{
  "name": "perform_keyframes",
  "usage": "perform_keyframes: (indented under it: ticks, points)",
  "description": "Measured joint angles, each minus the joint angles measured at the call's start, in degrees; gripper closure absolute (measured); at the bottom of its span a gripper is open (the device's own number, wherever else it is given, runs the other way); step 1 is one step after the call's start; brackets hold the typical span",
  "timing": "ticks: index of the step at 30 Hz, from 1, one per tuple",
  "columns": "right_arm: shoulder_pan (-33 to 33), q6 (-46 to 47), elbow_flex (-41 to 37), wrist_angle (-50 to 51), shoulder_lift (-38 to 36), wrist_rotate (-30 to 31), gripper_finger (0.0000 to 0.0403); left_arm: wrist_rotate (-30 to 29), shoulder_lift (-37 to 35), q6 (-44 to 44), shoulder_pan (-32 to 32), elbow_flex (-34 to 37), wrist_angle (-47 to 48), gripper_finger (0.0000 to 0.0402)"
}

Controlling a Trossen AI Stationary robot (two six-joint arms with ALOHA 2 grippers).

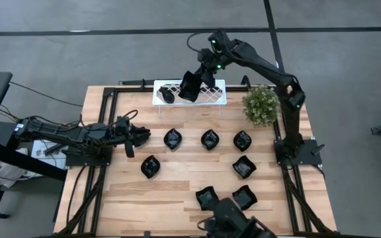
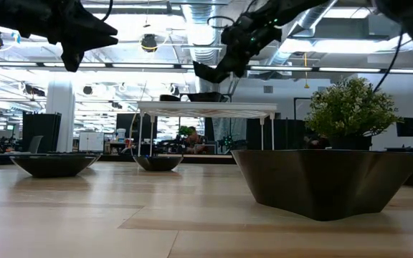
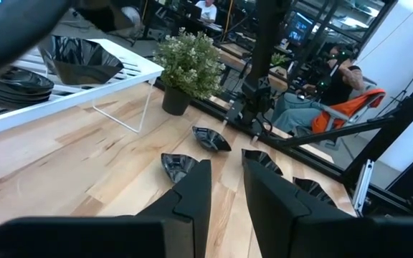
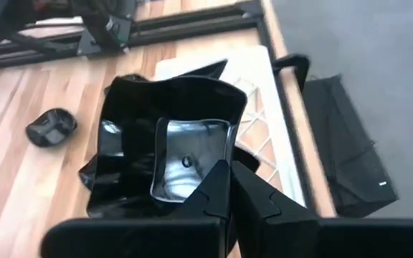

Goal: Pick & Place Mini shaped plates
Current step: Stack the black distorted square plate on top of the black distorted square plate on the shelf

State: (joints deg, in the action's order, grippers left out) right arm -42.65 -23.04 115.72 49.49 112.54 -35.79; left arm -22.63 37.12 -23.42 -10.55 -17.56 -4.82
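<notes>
Right gripper [image 1: 196, 74]: over the white rack [image 1: 213, 96] at the far edge of the table [image 1: 177, 192], its fingers [image 4: 217, 188] clamped together on the rim of a black square plate [image 4: 185, 154].
Held plate: tilted, above the rack; the overhead view shows it over the rack's middle, just beside the stack.
Stack on rack: a pile of black plates [image 1: 167, 96] sits on the left part of the rack; the left wrist view shows them nested, rims layered [image 3: 16, 82].
Left gripper [image 1: 134, 135]: hanging above the table near its left edge, level with the far row of plates, empty; its fingers [image 3: 192, 197] stand slightly apart with a narrow gap between them.
Far row: three black plates in a line across the middle of the table, at [image 1: 172, 139], [image 1: 210, 139] and [image 1: 242, 140], each well apart from the next.
Left-side plate: one plate [image 1: 151, 166] closer to the near edge, just beyond the left gripper's reach line.
Right-side plate: one plate [image 1: 244, 166] toward the right edge.
Near-edge pair: two plates [image 1: 207, 197] and [image 1: 245, 196] close to the near edge.
Potted plant [image 1: 261, 105]: at the far right corner, just beside the rack's right end.
Person: seated beyond the table in the room [image 3: 314, 100], seen from the left wrist view.
</notes>
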Motion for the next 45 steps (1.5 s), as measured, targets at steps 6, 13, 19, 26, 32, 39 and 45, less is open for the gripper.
perform_keyframes:
  ticks: [6, 13, 19, 26, 32, 39, 45]
  points:
    - [0.11, -1.91, 6.13, 3.88, 5.64, -0.41, 0.0403, 0.00, 0.00, 0.02, 0.00, 0.00, -0.15, 0.0315]
    - [-0.11, -3.90, 7.90, 6.68, 6.87, -0.33, 0.0403, -0.01, 0.00, 0.06, 0.00, 0.00, -0.23, 0.0315]
    - [-0.22, -3.52, 7.87, 7.26, 6.85, -0.28, 0.0403, -0.02, 0.00, 0.20, -0.01, 0.00, -0.28, 0.0315]
    - [-0.13, -4.55, 7.83, 8.89, 6.85, -0.23, 0.0403, -0.02, 0.00, 0.22, 0.00, 0.00, -0.28, 0.0315]
    - [-0.20, -4.43, 7.81, 10.52, 6.85, 2.03, 0.0403, -0.02, 0.00, 0.24, -0.01, 0.00, -0.28, 0.0315]
    - [-0.12, -4.06, 7.79, 9.98, 6.85, 2.65, 0.0403, -0.02, 0.00, 0.24, -0.01, 0.00, -0.27, 0.0315]
    - [0.15, -4.68, 7.77, 9.25, 6.85, 2.65, 0.0403, -0.02, 0.00, 0.24, -0.02, 0.00, -0.37, 0.0315]
